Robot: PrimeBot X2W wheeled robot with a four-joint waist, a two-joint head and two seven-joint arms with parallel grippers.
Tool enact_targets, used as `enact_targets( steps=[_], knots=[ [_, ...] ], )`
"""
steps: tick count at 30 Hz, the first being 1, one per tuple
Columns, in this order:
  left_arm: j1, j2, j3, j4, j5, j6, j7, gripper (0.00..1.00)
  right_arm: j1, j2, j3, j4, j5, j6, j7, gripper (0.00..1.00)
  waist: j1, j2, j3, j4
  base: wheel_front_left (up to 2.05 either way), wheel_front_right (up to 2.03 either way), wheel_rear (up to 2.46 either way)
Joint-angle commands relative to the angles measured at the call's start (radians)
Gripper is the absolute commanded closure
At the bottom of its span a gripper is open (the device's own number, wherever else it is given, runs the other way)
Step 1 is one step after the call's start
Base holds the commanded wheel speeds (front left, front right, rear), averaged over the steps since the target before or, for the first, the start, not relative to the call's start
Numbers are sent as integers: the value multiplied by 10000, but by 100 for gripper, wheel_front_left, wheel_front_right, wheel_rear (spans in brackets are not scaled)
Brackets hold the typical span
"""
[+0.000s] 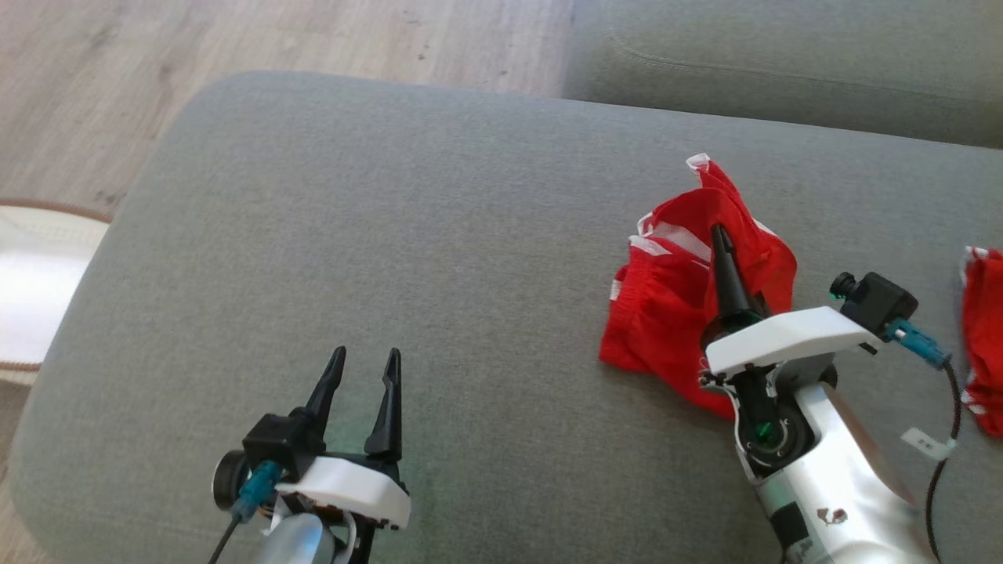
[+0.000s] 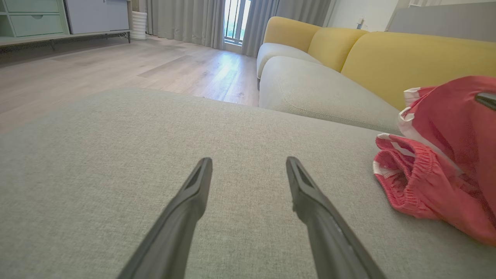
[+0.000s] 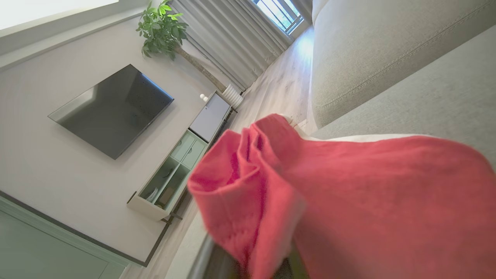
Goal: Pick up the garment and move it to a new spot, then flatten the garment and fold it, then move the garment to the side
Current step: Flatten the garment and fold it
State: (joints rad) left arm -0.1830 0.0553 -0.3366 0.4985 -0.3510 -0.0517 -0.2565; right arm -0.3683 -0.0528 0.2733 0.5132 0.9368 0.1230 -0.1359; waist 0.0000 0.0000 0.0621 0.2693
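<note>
A crumpled red garment (image 1: 674, 298) with white trim lies on the grey sofa cushion (image 1: 439, 235), right of centre. My right gripper (image 1: 721, 239) is turned on its side and shut on the garment, with red cloth bunched around its fingers and draped in front of the right wrist camera (image 3: 348, 193). One dark finger (image 1: 729, 274) shows above the cloth. My left gripper (image 1: 364, 364) hovers open over bare cushion at the lower left, nothing between its fingers (image 2: 193, 193). From the left wrist view the garment (image 2: 438, 162) sits to the right, apart from that gripper.
A second red cloth (image 1: 983, 337) lies at the right edge of the cushion. Another sofa cushion (image 1: 783, 63) stands behind. Wood floor (image 1: 157, 70) and a pale basket (image 1: 31, 274) lie beyond the cushion's left edge. Yellow sofa backs (image 2: 387, 54) rise further off.
</note>
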Motion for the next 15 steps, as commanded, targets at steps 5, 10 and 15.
enact_targets(
  steps=[5,10,15],
  knots=[
    [-191,97,143,-272,-99,35,-29,0,-591,26,549,197,-111,77,-287,100,0,0,101,288,0,0,0],
    [-178,115,105,-269,-136,52,-30,0,-618,26,1198,1006,-552,77,2,63,0,0,136,428,0,0,0],
    [-173,154,105,-259,-185,87,-31,0,-507,26,2282,1650,-976,77,548,0,0,0,86,450,0,0,0]
  ],
)
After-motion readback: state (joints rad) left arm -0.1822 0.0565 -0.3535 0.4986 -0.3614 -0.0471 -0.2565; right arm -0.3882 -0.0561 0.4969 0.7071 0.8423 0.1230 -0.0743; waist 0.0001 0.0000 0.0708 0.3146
